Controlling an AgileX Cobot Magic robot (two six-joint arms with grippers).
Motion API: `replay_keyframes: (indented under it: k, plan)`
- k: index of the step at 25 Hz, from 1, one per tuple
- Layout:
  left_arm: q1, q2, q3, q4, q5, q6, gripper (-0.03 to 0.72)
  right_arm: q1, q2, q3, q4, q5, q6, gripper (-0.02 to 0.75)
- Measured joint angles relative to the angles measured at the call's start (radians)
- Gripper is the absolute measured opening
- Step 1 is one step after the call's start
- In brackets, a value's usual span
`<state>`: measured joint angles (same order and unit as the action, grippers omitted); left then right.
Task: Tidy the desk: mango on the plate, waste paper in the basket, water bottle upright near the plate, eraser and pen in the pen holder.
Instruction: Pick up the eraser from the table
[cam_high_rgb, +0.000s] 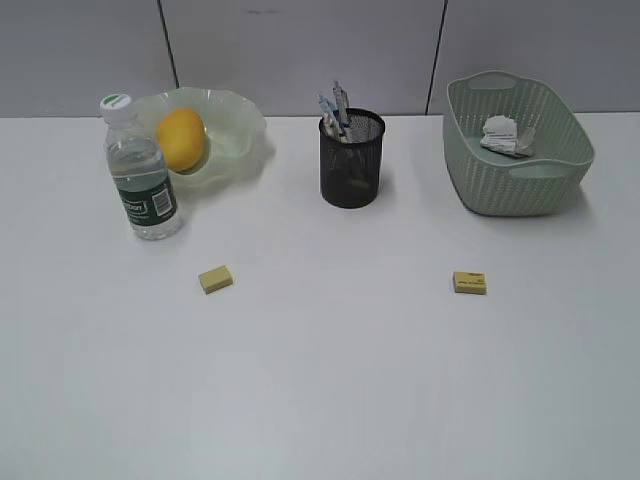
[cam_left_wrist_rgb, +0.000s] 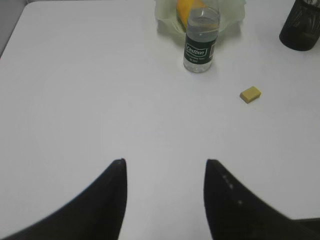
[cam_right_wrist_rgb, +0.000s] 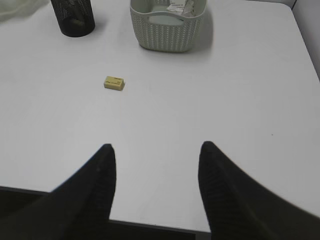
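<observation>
A white desk (cam_high_rgb: 320, 380) is filling the view, seen at a slant from the front, with a grey panelled wall (cam_high_rgb: 300, 50) running behind it.

Far left, a clear water bottle (cam_high_rgb: 140, 170) with a dark green label is standing upright, just in front of and beside a translucent pale-green plate (cam_high_rgb: 235, 130) with a wavy rim. A yellow-orange mango (cam_high_rgb: 181, 139) is sitting inside the plate, partly hidden behind the bottle in the left wrist view.

In front of the bottle, slightly to its right, a small yellow eraser (cam_high_rgb: 215, 279) is lying flat on the bare desk, apart from everything else.

At the centre back, a black mesh pen holder (cam_high_rgb: 351, 160) is standing upright with pens (cam_high_rgb: 335, 108) sticking out of its top, leaning left.

Further right, a second yellow eraser (cam_high_rgb: 470, 283) is lying on the desk, well in front of the basket (cam_high_rgb: 530, 185). The sage-green woven-pattern basket is sitting at the far right back, holding a crumpled piece of white waste paper (cam_high_rgb: 508, 136).

Neither arm is showing in the exterior view. In the wrist views, the left gripper (cam_left_wrist_rgb: 165, 165) and the right gripper (cam_right_wrist_rgb: 156, 149) are each hovering over bare desk near the front edge, jaws spread apart and grasping nothing. Nothing is lying between either gripper and the nearest eraser.
</observation>
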<state>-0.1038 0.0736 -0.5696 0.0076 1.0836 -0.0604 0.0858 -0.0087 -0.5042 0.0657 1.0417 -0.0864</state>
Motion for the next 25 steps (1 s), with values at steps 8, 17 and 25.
replay_keyframes:
  k: [8, 17, 25]
  plan:
    - [0.025, -0.08, 0.043, 0.01, -0.009, 0.0, 0.379, 0.0, 0.0, 0.0, 0.0, -0.001, 0.0, 0.426]
    - [0.122, -0.081, 0.043, 0.014, -0.011, 0.0, 0.376, 0.0, 0.0, 0.0, 0.0, -0.001, 0.0, 0.426]
    - [0.128, -0.081, 0.044, 0.014, -0.013, 0.0, 0.355, 0.0, 0.0, 0.0, 0.0, -0.001, 0.0, 0.426]
